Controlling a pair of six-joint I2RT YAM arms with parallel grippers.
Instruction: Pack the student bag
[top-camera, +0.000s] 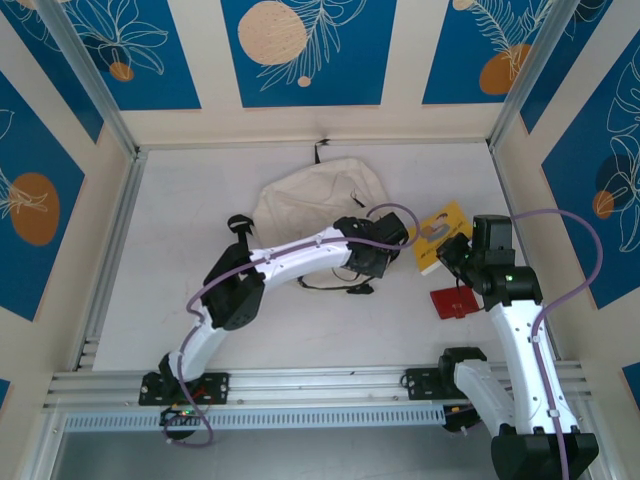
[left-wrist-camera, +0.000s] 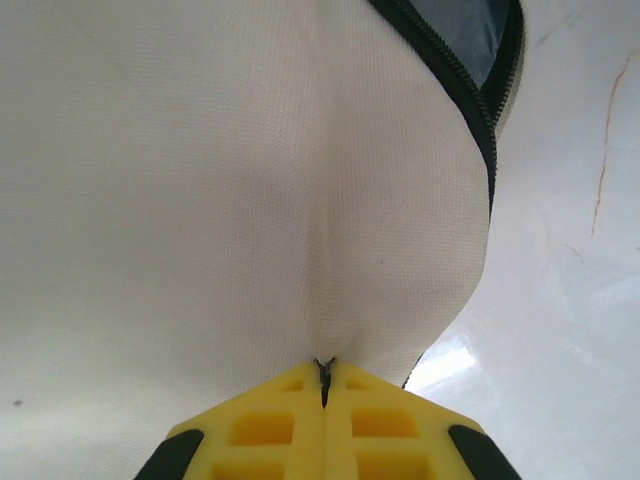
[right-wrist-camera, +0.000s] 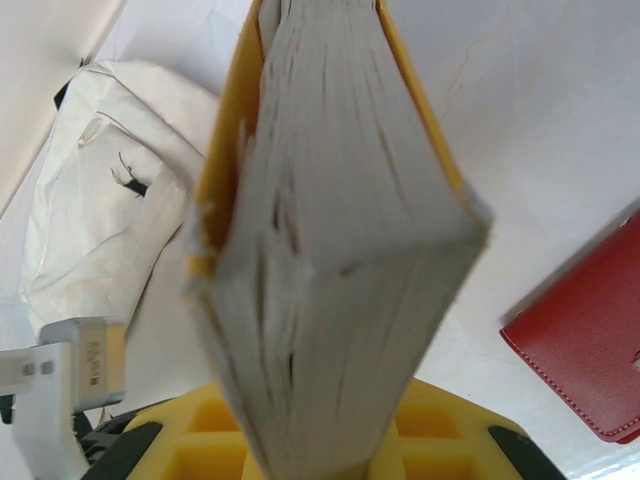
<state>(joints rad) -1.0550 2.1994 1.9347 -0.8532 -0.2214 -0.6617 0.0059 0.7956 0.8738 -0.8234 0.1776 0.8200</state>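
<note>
It looked like a robotics lab cell: a white table (top-camera: 300, 320) boxed in by blue-leaf panels (top-camera: 310, 50) at nine, twelve and three o'clock, and an aluminium rail (top-camera: 320, 383) at six o'clock carrying the left arm (top-camera: 290, 255) and right arm (top-camera: 520, 335).

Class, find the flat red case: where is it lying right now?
In the top view the red case lies flat on the right of the table, just on the near side of the yellow book held by the right tool.
</note>
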